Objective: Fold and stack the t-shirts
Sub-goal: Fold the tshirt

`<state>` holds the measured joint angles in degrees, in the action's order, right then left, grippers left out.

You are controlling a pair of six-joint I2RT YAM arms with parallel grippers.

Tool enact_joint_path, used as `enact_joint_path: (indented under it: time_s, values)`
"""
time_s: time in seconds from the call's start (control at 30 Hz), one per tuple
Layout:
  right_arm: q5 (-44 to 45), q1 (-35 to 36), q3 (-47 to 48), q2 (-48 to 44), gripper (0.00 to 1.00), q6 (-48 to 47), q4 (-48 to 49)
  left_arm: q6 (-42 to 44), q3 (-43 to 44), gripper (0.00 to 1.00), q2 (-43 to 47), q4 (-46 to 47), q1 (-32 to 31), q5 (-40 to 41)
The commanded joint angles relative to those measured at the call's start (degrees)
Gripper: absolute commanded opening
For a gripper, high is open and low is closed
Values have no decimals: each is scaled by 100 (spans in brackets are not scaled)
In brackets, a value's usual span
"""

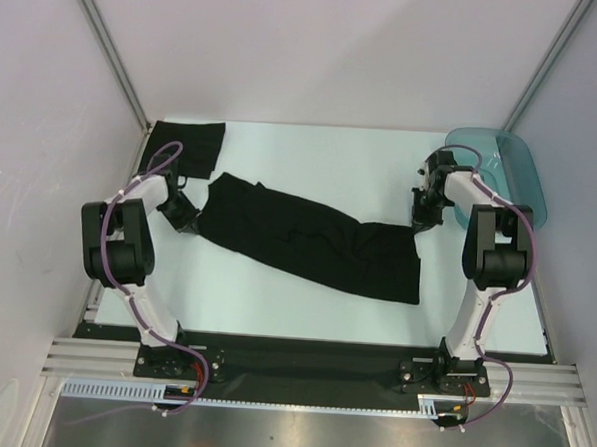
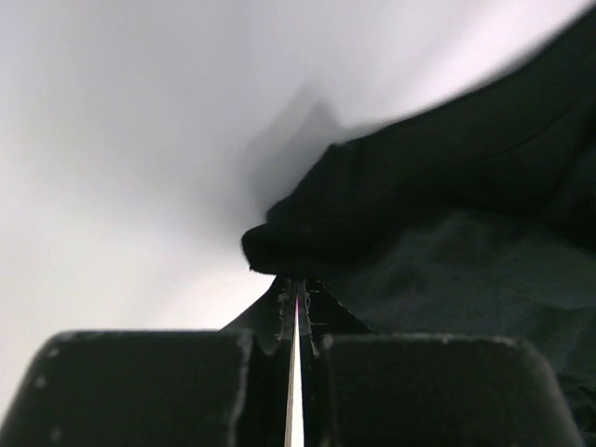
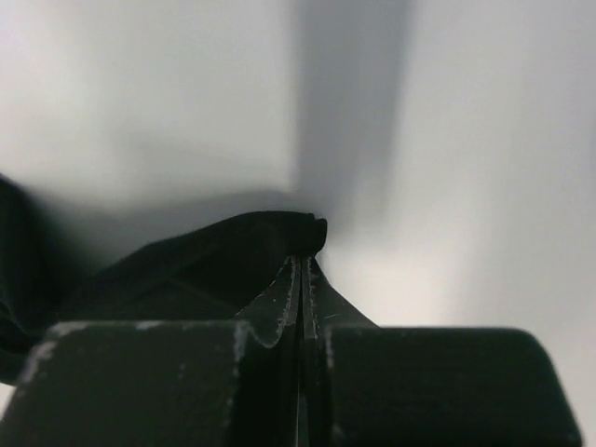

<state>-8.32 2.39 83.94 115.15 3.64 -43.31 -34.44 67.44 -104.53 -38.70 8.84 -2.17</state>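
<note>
One t-shirt (image 1: 307,244), opp. ends tight in L end effector (image 1: 185,221), R end effector (image 1: 422,222).

t-shirt (image 2: 447,214): blurred, cut by edge | tray (image 1: 521,185): partly behind right arm (image 1: 488,243)

My left arm is bent with its elbow out to the side, and my left gripper (image 1: 186,218) is pinched tight on one end of the t-shirt (image 1: 307,246). My right arm reaches forward, right gripper (image 1: 422,218) clamped on the other end.
</note>
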Motion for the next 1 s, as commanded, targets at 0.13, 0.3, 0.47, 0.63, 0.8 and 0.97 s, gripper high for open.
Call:
enact_joint_path:
  time_s: [0.13,0.3,0.47,0.63,0.8,0.97]
  values:
    - [-64,165,-1166,-1186,0,760,-591,402,1262,0,-620,-24,-365,60]
    - [-520,428,-2003,-2301,0,1287,-643,473,1780,0,-981,73,-462,-28]
    - [-838,656,-2618,-3138,0,1710,-994,517,2159,0,-1271,161,-585,-160]
    - [-1549,1175,-3436,-4226,0,2595,-1057,675,2792,0,-1623,29,-664,-178]
    - [-1814,2140,-4253,-5019,0,3537,-960,965,3248,0,-1816,-111,-664,-143]
    - [-1736,2433,-4466,-5556,3,3724,-916,1264,3539,0,-1773,-357,-664,-64]
